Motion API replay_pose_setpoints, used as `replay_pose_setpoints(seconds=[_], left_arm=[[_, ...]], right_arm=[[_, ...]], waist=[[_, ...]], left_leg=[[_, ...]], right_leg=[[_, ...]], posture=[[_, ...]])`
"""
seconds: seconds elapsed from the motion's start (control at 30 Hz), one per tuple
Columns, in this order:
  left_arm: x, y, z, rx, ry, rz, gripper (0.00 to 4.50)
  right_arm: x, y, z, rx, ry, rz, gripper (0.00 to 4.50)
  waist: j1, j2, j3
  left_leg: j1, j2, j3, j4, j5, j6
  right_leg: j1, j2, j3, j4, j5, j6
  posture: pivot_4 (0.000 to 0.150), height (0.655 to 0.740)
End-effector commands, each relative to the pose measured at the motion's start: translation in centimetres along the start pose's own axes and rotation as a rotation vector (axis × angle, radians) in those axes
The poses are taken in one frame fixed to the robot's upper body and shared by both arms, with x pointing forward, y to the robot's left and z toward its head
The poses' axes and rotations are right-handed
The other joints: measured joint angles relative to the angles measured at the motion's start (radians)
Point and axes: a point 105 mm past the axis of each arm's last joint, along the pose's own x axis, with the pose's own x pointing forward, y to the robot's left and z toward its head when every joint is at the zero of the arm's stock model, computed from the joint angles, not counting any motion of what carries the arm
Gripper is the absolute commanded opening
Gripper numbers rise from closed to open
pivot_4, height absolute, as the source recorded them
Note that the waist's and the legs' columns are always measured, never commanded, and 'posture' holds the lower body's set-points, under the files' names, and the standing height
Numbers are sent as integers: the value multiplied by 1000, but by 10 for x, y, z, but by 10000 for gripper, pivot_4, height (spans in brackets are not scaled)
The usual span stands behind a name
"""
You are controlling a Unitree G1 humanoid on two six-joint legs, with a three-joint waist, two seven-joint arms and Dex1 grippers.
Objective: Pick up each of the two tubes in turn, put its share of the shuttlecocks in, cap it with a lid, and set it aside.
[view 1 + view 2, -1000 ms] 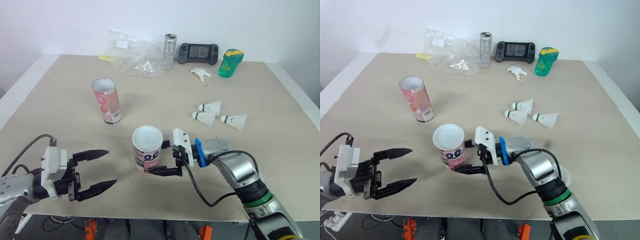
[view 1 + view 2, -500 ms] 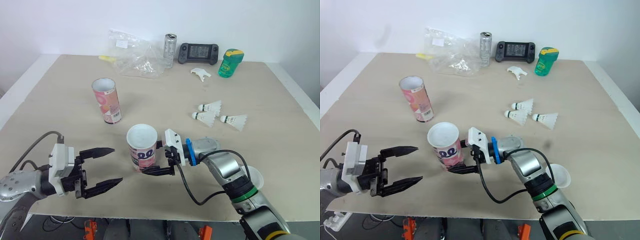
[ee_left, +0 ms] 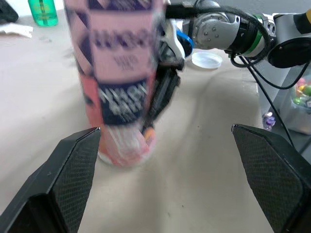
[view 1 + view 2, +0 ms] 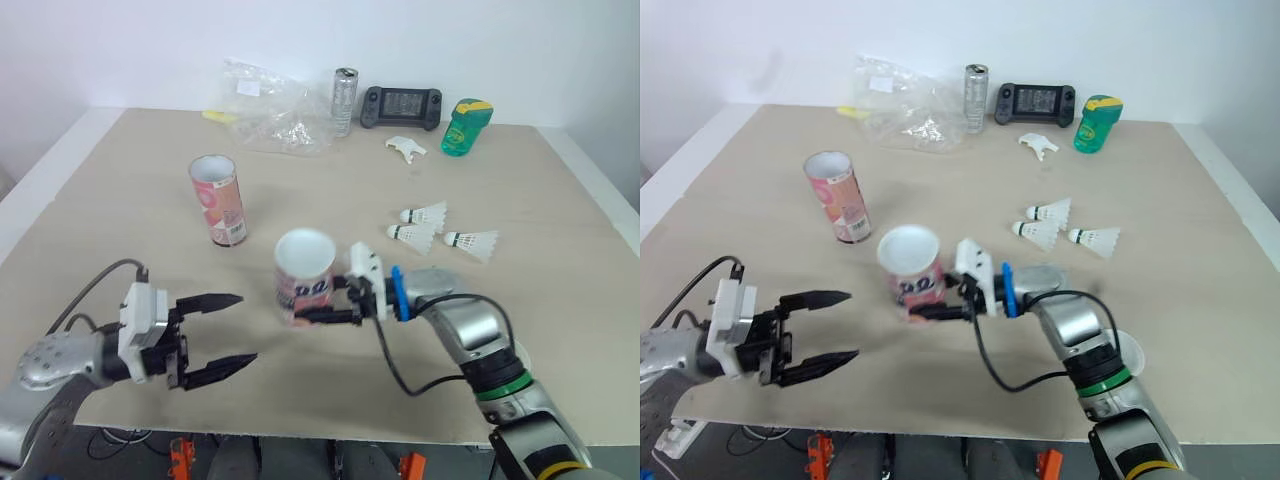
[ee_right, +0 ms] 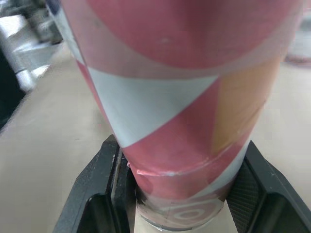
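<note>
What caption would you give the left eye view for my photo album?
Right gripper holds a capped pink tube, the open left gripper hovers nearby, three shuttlecocks lie beyond.

Lighting: bright, even; soft faint shadows on your tabletop [image 4: 130, 180]. Blur: tube [image 3: 121, 73] smeared in your left wrist view.

The near tube [image 4: 303, 280] is patterned with pink, white and dark blue triangles, with an orange patch low on it; its lid is white. The far tube [image 4: 218, 200] is coloured pink and white. The shuttlecocks [image 4: 423, 213] are white, each with a dark band. The tabletop [image 4: 120, 190] is beige. The left hand [image 4: 247, 328] is black, with a fine grid pattern on its fingers [image 3: 73, 170]. The loose lid [image 3: 207, 59] is translucent white. The bottle [image 4: 465, 127] is green with a yellow cap, the can [image 4: 344, 101] silver.
</note>
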Motion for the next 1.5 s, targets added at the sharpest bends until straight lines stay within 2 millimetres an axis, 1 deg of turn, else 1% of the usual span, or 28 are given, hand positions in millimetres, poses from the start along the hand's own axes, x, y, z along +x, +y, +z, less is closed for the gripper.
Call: replay_pose_setpoints(seconds=[0.03,0.07,0.1,0.17,0.2,0.23,0.3,0.37,0.4,0.47,0.5,0.53,0.6,0.63,0.7,0.73,0.77,0.87,1.0,1.2,1.27,1.3,1.33,1.37,1.4,1.5], left_arm=[[14,11,2,38,-26,-3,45000],[19,14,2,42,-35,-4,45000],[23,17,2,45,-40,-5,45000],[37,22,3,54,-65,-25,45000],[46,26,3,66,-73,-28,45000],[52,29,4,69,-86,-38,45000],[62,32,4,71,-104,-51,45000],[69,36,3,82,-111,-50,45000],[74,39,2,93,-111,-45,45000],[79,42,0,108,-115,-40,45000],[84,44,0,118,-125,-41,45000],[87,45,1,124,-145,-39,45000],[94,47,8,119,-194,-30,45000],[97,48,13,116,-219,-25,45000],[104,49,24,135,-273,-33,45000],[108,49,32,147,-301,-38,45000],[111,50,40,155,-323,-43,45000],[115,50,55,169,-361,-64,45000],[116,46,64,175,-367,-98,45000],[115,44,65,175,-356,-118,45000],[114,43,64,169,-350,-122,45000],[114,44,64,166,-348,-120,45000],[114,44,63,164,-345,-119,45000],[113,43,63,163,-344,-118,45000],[113,43,62,162,-342,-117,45000],[113,44,61,164,-336,-113,45000]], right_arm=[[-47,-37,33,-22,-108,-232,23152],[-63,-47,37,-23,-122,-306,23152],[-73,-52,39,-24,-130,-349,23152],[-110,-73,43,-10,-139,-521,23152],[-139,-88,44,-4,-137,-648,23152],[-162,-97,45,11,-136,-746,23152],[-202,-111,45,16,-130,-912,23152],[-236,-119,43,33,-118,-1040,23152],[-258,-122,42,46,-109,-1130,23152],[-288,-125,40,61,-98,-1245,23152],[-313,-124,33,85,-71,-1342,23152],[-332,-122,27,117,-62,-1405,23152],[-353,-119,17,154,-49,-1483,23152],[-359,-117,12,169,-46,-1505,23152],[-369,-112,-8,229,-24,-1555,23152],[-371,-110,-18,258,-9,-1571,23152],[-372,-108,-26,280,1,-1581,23152],[-369,-107,-40,328,2,-1587,23152],[-362,-106,-56,383,10,-1577,23152],[-356,-102,-75,451,18,-1571,23152],[-355,-99,-83,505,-14,-1577,30754],[-354,-98,-84,510,-22,-1574,32980],[-354,-97,-85,521,-27,-1572,38217],[-353,-96,-86,530,-31,-1558,42362],[-351,-95,-87,536,-36,-1540,44559],[-353,-91,-91,561,-13,-1538,44559]], waist=[[1,0,0],[1,1,1],[1,1,1],[0,1,1],[2,1,1],[2,2,1],[1,2,1],[-2,2,1],[-4,3,2],[-3,4,2],[-2,5,3],[-2,6,3],[-1,6,3],[-1,6,3],[-6,6,3],[-10,9,3],[-10,9,3],[-10,10,3],[-13,10,2],[-13,10,2],[-13,10,2],[-13,10,2],[-13,10,2],[-13,10,2],[-13,10,2],[-13,10,2]], left_leg=[[0,-1,0,0,0,0],[0,-1,0,0,0,0],[-1,-1,0,1,0,0],[-1,-2,0,1,0,0],[-2,-2,0,1,0,0],[-2,-3,0,1,0,0],[-3,-4,0,1,0,0],[-4,-4,0,1,-1,1],[-4,-4,0,0,-1,1],[-3,-4,0,0,-1,2],[-3,-4,0,0,-1,2],[-3,-5,0,0,-1,2],[-4,-6,0,0,-1,2],[-4,-6,1,0,-1,2],[-4,-7,1,0,-1,2],[-4,-7,2,0,-1,2],[-2,-7,2,0,-1,2],[-2,-8,2,1,0,1],[-1,-9,2,2,0,1],[-1,-9,2,2,0,1],[-1,-9,2,2,0,1],[-1,-9,2,2,0,1],[-1,-9,2,2,0,1],[-1,-9,2,2,0,1],[0,-9,2,2,0,1],[-1,-9,2,2,0,1]], right_leg=[[0,0,0,0,0,1],[0,0,1,0,0,1],[0,0,2,0,1,1],[0,0,3,-1,1,1],[0,0,3,-1,2,0],[0,0,3,-1,3,-2],[0,-1,3,-1,3,-1],[-1,0,4,-2,3,-1],[-1,0,4,-2,3,-1],[0,0,4,-2,3,-1],[-1,-1,5,-2,3,-1],[0,-1,5,-2,3,-1],[0,-2,5,-2,3,0],[0,-3,5,-3,3,0],[0,-3,6,-3,3,1],[0,-3,7,-4,4,2],[1,-3,9,-3,4,3],[2,-3,9,-3,5,4],[3,-3,11,-4,6,6],[3,-4,11,-4,6,6],[4,-4,10,-4,6,6],[4,-4,10,-4,6,6],[4,-4,10,-4,6,6],[4,-4,10,-4,6,6],[4,-4,10,-4,6,6],[4,-4,10,-4,6,6]], posture=[[1500,7236],[1500,7236],[1500,7236],[1500,7236],[1500,7236],[1500,7236],[1500,7236],[1500,7236],[1500,7236],[1500,7236],[1500,7236],[1500,7236],[1500,7236],[1500,7236],[1500,7236],[1500,7236],[1500,7236],[1500,7236],[1500,7236],[1500,7236],[1500,7236],[1500,7236],[1500,7236],[1500,7236],[1500,7236],[1500,7236]])
